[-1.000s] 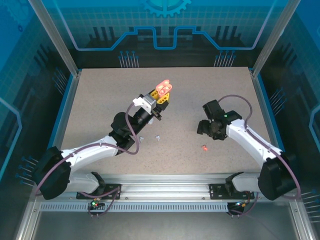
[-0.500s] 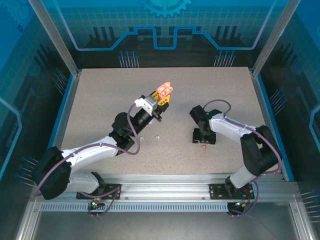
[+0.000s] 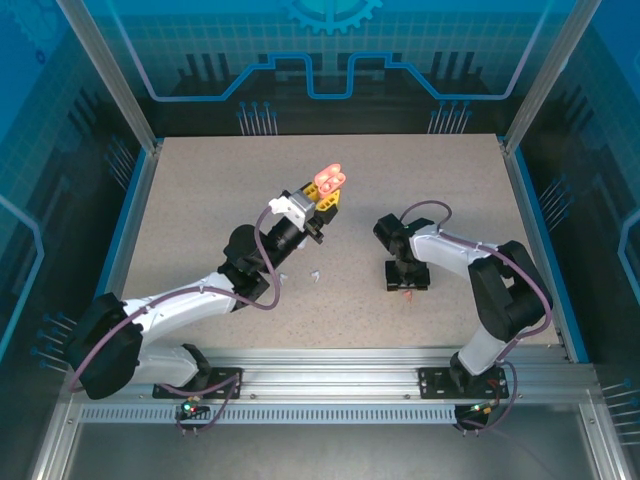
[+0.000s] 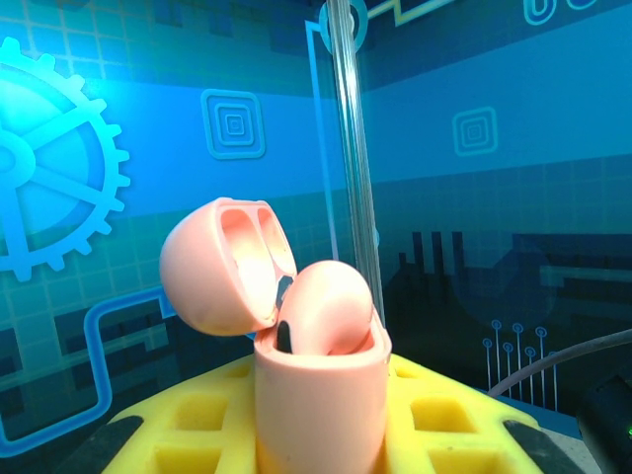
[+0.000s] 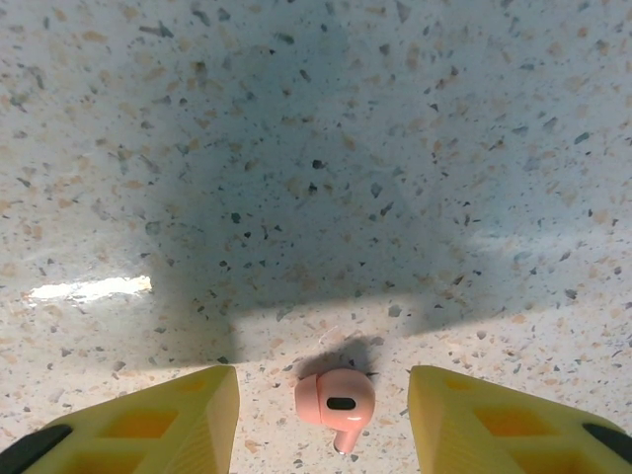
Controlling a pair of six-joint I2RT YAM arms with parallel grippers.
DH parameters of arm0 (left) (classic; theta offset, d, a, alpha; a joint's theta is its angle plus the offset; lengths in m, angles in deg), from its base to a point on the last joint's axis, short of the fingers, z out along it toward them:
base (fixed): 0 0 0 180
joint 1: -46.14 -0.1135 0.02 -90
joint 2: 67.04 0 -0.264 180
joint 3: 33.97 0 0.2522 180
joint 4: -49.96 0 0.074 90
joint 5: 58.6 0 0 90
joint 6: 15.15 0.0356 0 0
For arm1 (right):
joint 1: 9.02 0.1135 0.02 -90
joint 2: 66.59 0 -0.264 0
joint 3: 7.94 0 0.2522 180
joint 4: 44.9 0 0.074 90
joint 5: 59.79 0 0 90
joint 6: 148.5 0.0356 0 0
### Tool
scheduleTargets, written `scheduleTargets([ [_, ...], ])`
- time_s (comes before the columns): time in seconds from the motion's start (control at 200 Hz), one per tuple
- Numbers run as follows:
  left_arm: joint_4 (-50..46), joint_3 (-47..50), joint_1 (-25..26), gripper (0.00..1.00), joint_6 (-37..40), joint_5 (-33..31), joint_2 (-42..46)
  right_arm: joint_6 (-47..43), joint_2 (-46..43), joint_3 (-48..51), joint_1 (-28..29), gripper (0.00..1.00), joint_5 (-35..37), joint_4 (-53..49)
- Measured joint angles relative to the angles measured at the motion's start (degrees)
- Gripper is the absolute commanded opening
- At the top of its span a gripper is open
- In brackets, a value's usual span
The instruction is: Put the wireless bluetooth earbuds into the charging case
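My left gripper (image 3: 322,197) is shut on a salmon-pink charging case (image 3: 330,178), held up above the table's middle. In the left wrist view the case (image 4: 318,395) stands upright between the yellow pads (image 4: 464,425) with its lid (image 4: 222,267) swung open. One pink earbud (image 4: 331,308) sits in it. My right gripper (image 3: 407,285) points down at the table, right of centre. In the right wrist view a second pink earbud (image 5: 336,400) lies on the speckled table between the yellow fingertips (image 5: 197,410). The right gripper (image 5: 323,407) is open, with a gap on each side of the earbud.
Two small white earbuds (image 3: 316,275) (image 3: 283,277) lie on the table beside the left forearm. Blue-edged walls (image 3: 135,200) and metal posts ring the speckled tabletop (image 3: 200,190). The right arm's cable (image 3: 425,208) loops above its wrist.
My right gripper has swung left and come down over the pink earbud on the table, and its jaws have narrowed. The left gripper with the case has barely moved.
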Motion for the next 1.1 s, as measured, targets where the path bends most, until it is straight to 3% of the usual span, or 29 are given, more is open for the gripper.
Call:
scheduleTargets([
  [0.36,0.0,0.0,0.0,0.0,0.0,0.0,0.0,-0.24,0.0,1.66,-0.02,0.48,-0.02,0.07],
  [1.1,0.02,0.0,0.0,0.0,-0.02,0.2,-0.59,-3.17,0.15,2.56,-1.95,0.34,-3.5,1.42],
])
